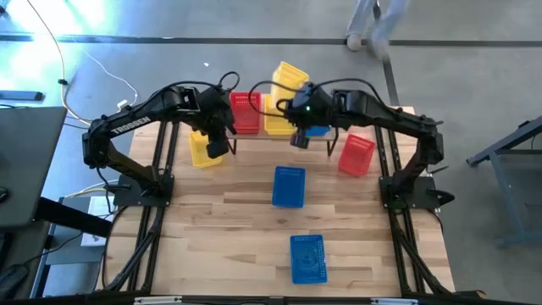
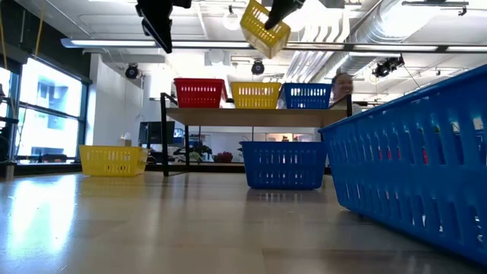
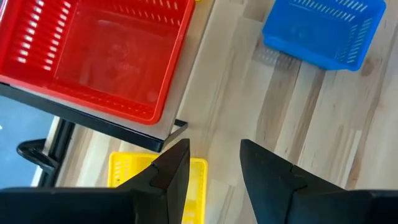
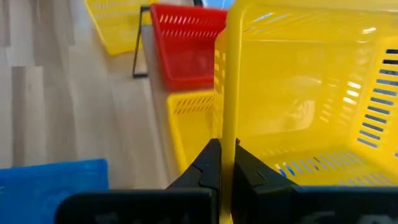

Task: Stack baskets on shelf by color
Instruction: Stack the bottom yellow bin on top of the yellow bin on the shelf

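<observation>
Across the tabletop (image 1: 229, 212), largest first: the shelf (image 2: 259, 116) sits at twelve o'clock and carries a red basket (image 1: 246, 112), a yellow basket (image 2: 256, 94) and a blue basket (image 2: 307, 95) side by side. Above the middle one hangs a tilted yellow basket (image 1: 289, 78), its wall pinched in the right pincer (image 4: 222, 163). The left pincer (image 3: 214, 163) is spread and empty, near the red basket's six o'clock edge. Loose baskets lie at nine, three and six o'clock.

Risk, as I judge it: the tilt could catch a rim of the neighbouring baskets, which stand close on both sides. Open room lies overhead and in front of the shelf.
</observation>
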### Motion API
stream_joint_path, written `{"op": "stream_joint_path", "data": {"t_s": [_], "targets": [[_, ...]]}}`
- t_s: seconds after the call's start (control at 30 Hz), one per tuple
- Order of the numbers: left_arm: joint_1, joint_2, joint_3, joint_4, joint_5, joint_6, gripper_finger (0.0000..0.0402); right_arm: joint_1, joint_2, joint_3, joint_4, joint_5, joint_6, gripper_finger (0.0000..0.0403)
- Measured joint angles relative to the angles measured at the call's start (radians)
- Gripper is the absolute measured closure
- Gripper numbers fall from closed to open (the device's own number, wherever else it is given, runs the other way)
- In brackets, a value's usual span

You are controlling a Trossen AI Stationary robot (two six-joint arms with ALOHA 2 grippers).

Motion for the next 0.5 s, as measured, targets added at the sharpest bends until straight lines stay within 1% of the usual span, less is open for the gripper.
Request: {"op": "stream_joint_path", "data": {"t_s": [0.1, 0.2, 0.37, 0.5], "targets": [[0.0, 0.0, 0.0, 0.0, 0.0, -0.029, 0.0271, -0.036, 0.0, 0.0, 0.049, -0.031, -0.048, 0.0403], [0.0, 0.0, 0.0, 0.0, 0.0, -0.04, 0.0271, -0.064, 0.0, 0.0, 0.071, -0.086, -0.072, 0.0403], [0.0, 0.0, 0.0, -0.001, 0.0, -0.059, 0.0271, -0.076, 0.023, -0.002, 0.044, -0.113, -0.094, 0.0403], [-0.001, 0.0, 0.0, -0.01, 0.0, -0.086, 0.0271, -0.076, 0.057, -0.002, -0.004, -0.163, -0.094, 0.0403]]}}
